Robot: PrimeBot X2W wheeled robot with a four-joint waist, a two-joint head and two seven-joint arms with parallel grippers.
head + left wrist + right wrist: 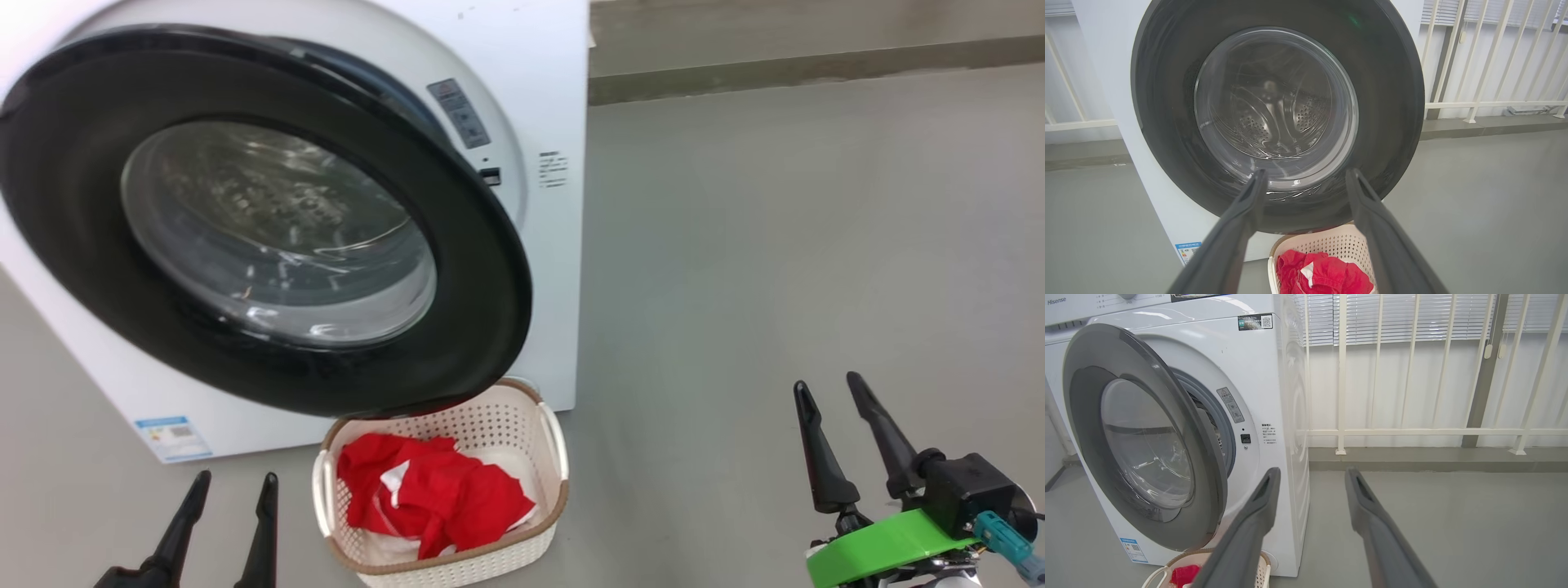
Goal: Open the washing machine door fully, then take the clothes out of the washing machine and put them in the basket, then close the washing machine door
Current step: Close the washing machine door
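1. The clothes [433,490] lie in the basket [555,457], on the floor near the front of the washing machine [547,98]
2. The washing machine door [277,237] hangs ajar, its right edge standing off the front, over the basket's far rim
3. The left gripper [237,475] and right gripper [826,380] are both empty, fingers spread apart
4. Push on the black rim near its right edge, not the glass, and drive it straight away until it latches
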